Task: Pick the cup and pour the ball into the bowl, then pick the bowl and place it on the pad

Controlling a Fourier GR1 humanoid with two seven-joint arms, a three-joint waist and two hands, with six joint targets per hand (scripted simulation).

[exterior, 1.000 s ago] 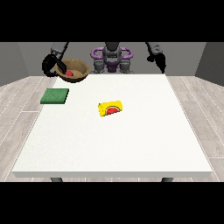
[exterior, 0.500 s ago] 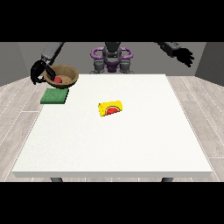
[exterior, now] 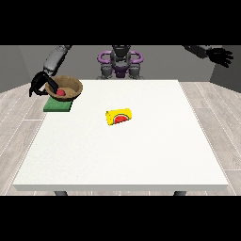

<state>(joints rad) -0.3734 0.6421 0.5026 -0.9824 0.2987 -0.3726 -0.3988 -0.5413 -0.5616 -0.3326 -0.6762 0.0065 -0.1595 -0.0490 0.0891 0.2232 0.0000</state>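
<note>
At upper left, the hand at the view's left (exterior: 39, 85) curls its fingers round the bowl (exterior: 68, 87) rim over the pad (exterior: 57, 106); the hand at the view's right (exterior: 221, 56) spreads open.

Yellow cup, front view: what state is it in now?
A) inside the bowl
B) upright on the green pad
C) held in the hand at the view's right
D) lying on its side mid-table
D: the yellow cup lies on its side on the white table, apart from both hands; the brown bowl with the red ball is over the green pad.
</note>
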